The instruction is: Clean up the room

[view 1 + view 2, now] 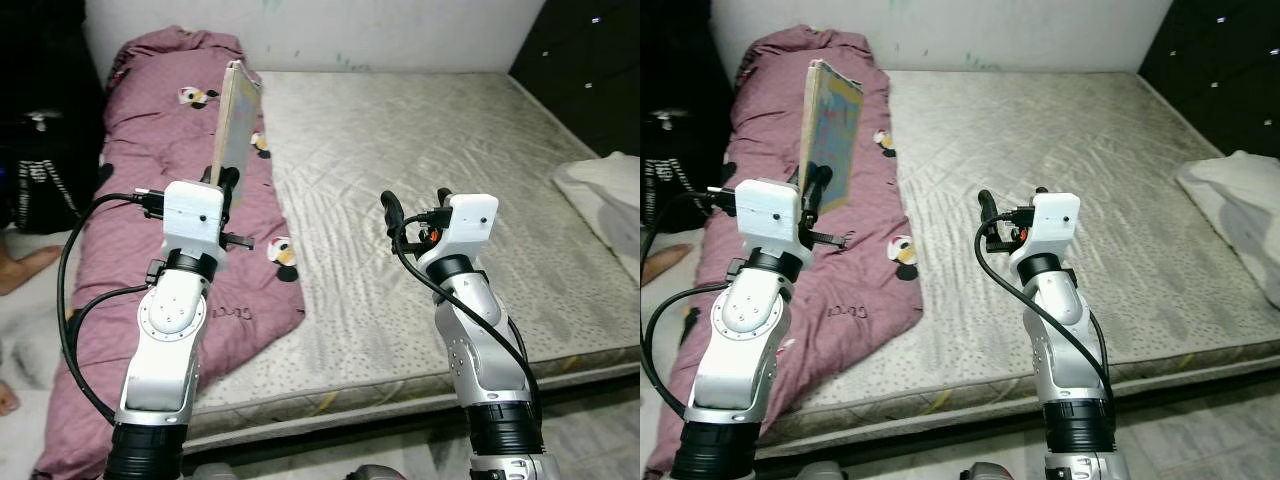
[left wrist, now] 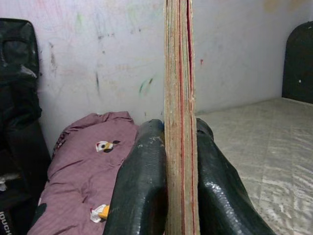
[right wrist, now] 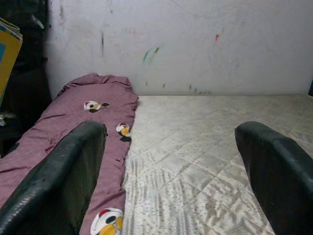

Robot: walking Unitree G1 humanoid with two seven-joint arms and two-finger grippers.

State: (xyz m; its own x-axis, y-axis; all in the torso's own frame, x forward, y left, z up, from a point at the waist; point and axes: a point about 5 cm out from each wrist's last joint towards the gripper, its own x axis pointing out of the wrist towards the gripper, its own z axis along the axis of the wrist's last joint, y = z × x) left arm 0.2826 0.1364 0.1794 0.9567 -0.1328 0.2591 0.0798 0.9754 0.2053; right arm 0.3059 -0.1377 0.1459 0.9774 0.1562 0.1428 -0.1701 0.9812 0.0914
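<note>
A: Left wrist view first, closest in. Both black fingers (image 2: 139, 191) are pressed flat against a thin book (image 2: 179, 112), seen edge-on with its pages stacked. So the left gripper (image 1: 232, 190) is clamped on the book. No gap either side.

B: Agreed. In the head views the book stands near upright, tipped slightly, above the left wrist at about 11 o'clock from frame centre, and clear of the bedding.

A: And the right gripper (image 3: 171, 166)?

B: Fingers spread wide with nothing between them, held over the mattress (image 1: 420, 170) near centre, roughly 3 o'clock.

A: Moving out. A purple quilt (image 1: 150, 160) with cartoon prints lies bunched along the mattress's left side, from 7 up to 11 o'clock. At 3 o'clock there's a white cloth (image 1: 610, 190) at the mattress's right edge. Dark headboard (image 1: 590, 70) at 2 o'clock, black bag (image 1: 40, 170) at 9, stained wall (image 1: 400, 30) at 12.

B: A bare foot (image 1: 25, 268) of a person shows at 9 o'clock on the floor beside the bed.

A: Step?

B: My judgement: the book is picked up and carried, drop spot not chosen yet. I can't see any shelf or box in these frames.

A: Next move?

B: Probably turn to find a storage place while keeping the book gripped. It's held high and stands tall, so it may swing. The quilt looks untidied too.
</note>
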